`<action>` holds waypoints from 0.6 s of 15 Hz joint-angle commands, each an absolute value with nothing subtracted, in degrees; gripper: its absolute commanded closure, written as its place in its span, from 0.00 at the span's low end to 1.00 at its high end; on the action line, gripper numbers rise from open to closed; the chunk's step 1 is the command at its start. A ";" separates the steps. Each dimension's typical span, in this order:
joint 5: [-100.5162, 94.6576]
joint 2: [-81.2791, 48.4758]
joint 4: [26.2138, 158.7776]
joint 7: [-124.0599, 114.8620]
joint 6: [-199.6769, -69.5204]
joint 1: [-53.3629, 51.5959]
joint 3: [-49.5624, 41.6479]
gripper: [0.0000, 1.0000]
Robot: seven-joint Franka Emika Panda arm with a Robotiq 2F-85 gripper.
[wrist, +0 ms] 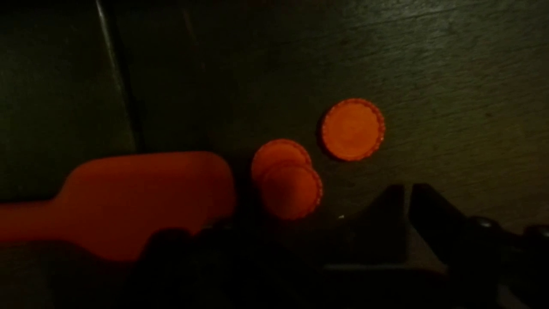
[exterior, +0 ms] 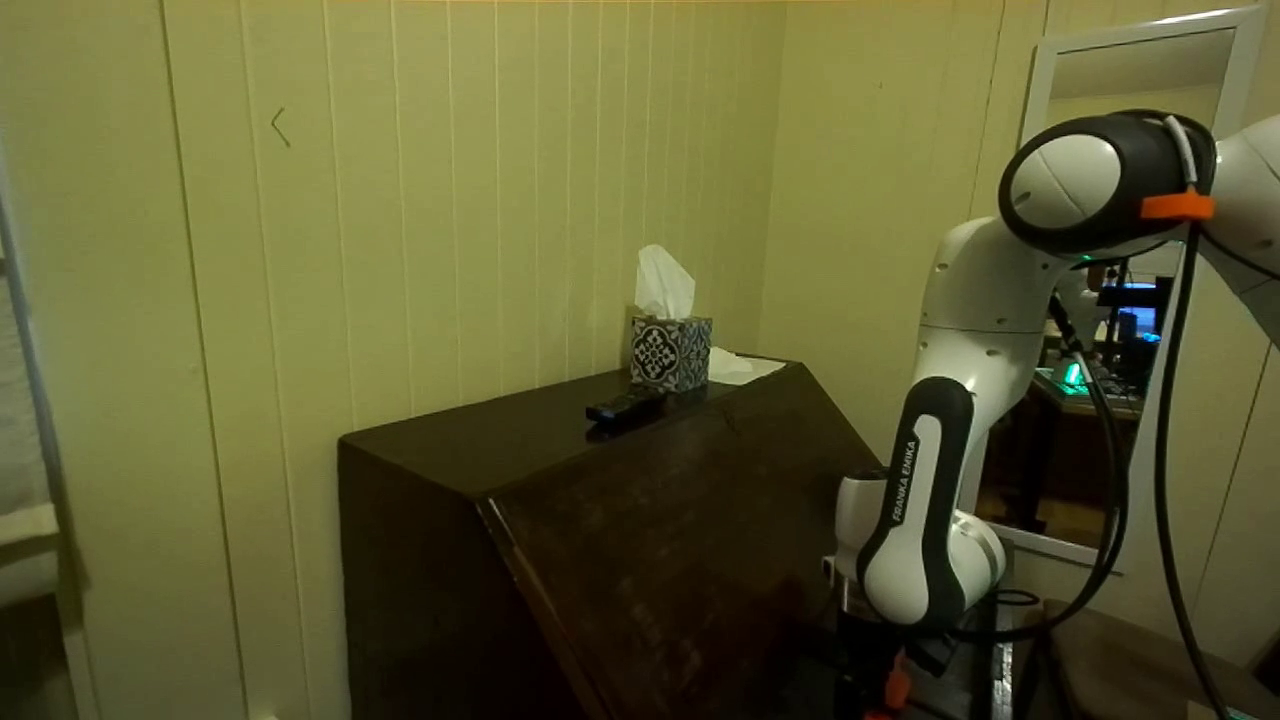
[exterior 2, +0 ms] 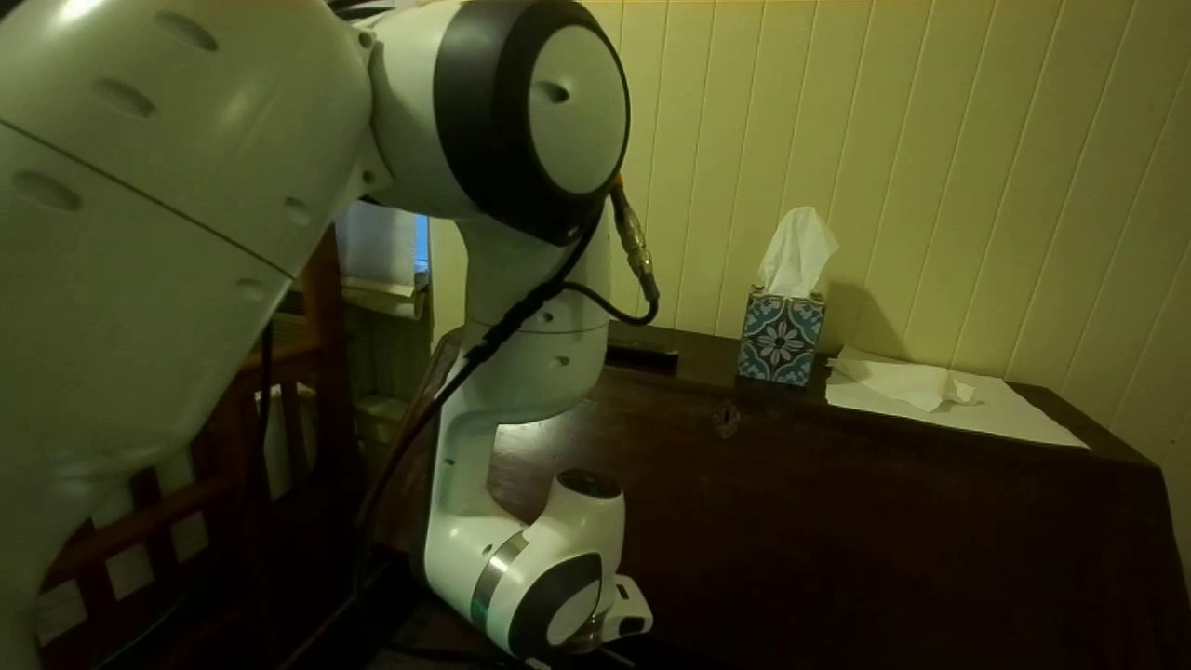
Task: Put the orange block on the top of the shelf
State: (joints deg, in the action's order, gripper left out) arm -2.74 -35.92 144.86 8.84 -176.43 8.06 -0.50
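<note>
The shelf, a dark brown cabinet (exterior: 620,560), also shows in an exterior view (exterior 2: 865,530); its flat top is above a slanted front. In the wrist view, an orange-red disc (wrist: 353,129) with a ridged edge lies alone on dark wood. Two more discs (wrist: 291,191) overlap. I cannot tell which of these, if any, is the orange block. A small orange-red patch (exterior: 878,715) shows at the bottom edge of an exterior view. My gripper (wrist: 408,189) is right of the overlapping discs. Its fingertips are wide apart, with nothing held between them.
A larger orange paddle-shaped thing (wrist: 150,193) lies left of the discs. On the cabinet top stand a patterned tissue box (exterior: 670,353), a black remote (exterior: 625,406) and white paper (exterior 2: 940,395). A white-framed mirror (exterior: 1040,545) stands behind the arm. A wooden chair (exterior 2: 186,493) is near the arm.
</note>
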 commanded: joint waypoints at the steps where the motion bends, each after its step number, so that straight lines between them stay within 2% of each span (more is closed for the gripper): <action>1: -3.09 -37.25 143.62 7.60 -175.80 6.78 -1.70 0.20; 2: -3.11 -37.32 143.61 7.56 -175.71 6.64 -1.86 0.19; 3: -3.14 -37.35 143.62 7.52 -175.71 6.47 -2.02 0.24; 4: -3.14 -37.36 143.60 7.51 -175.69 6.45 -2.11 0.34; 6: -3.21 -37.29 143.56 7.41 -175.61 5.93 -2.65 0.36; 8: -3.26 -37.22 143.59 7.31 -175.60 5.42 -3.13 0.53; 9: -3.28 -37.22 143.59 7.29 -175.63 5.19 -3.29 0.55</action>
